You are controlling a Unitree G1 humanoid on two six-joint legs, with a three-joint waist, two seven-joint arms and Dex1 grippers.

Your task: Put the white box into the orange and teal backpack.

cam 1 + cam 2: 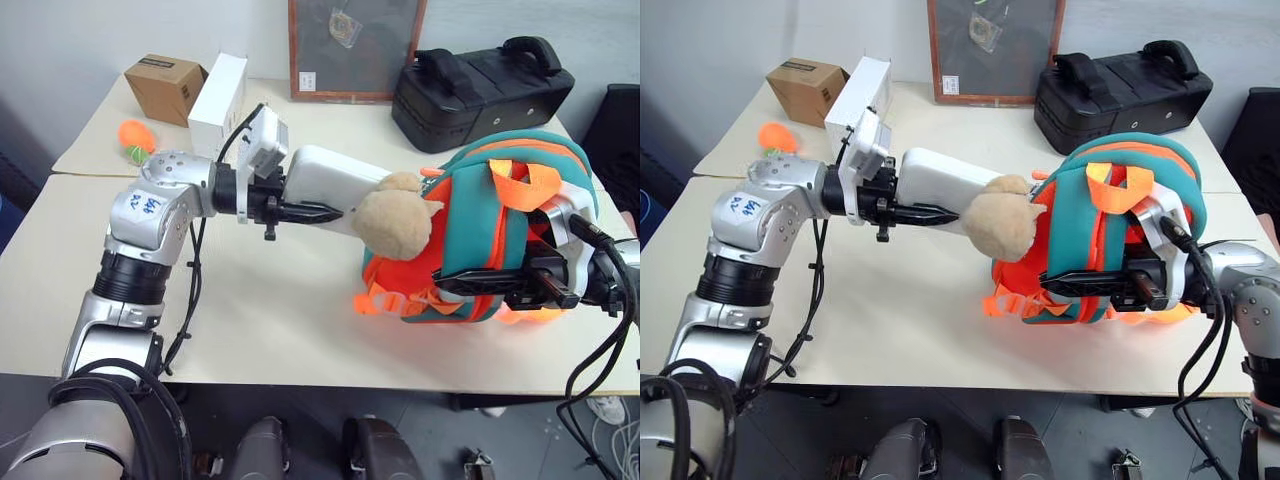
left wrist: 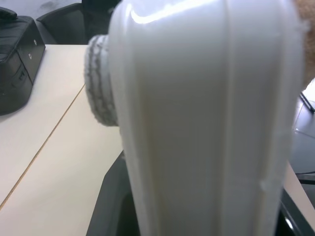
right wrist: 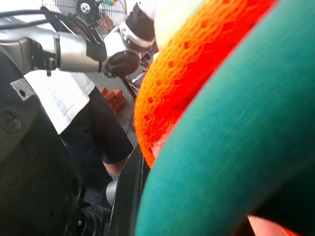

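Holding the white box at the backpack's side

Cataloguing from largest down, we list first the pale table (image 1: 300, 330), lying below both pincers. On it, around our right gripper (image 1: 455, 285), stands the orange and teal backpack (image 1: 500, 235); the gripper is clenched on the pack's teal and orange fabric, steadying it upright. Behind the pack, beyond that gripper, we note a black moulded case (image 1: 480, 90). Our left gripper (image 1: 325, 212) grasps the white box (image 1: 325, 185), carried clear of the table with its far end reaching toward the pack. Just past that gripper's tips hangs a tan plush toy (image 1: 393, 222), touching the box and the pack's side. Behind the left gripper we record a white carton (image 1: 218, 100), a brown cardboard box (image 1: 165, 88) and a small orange toy (image 1: 137, 135).
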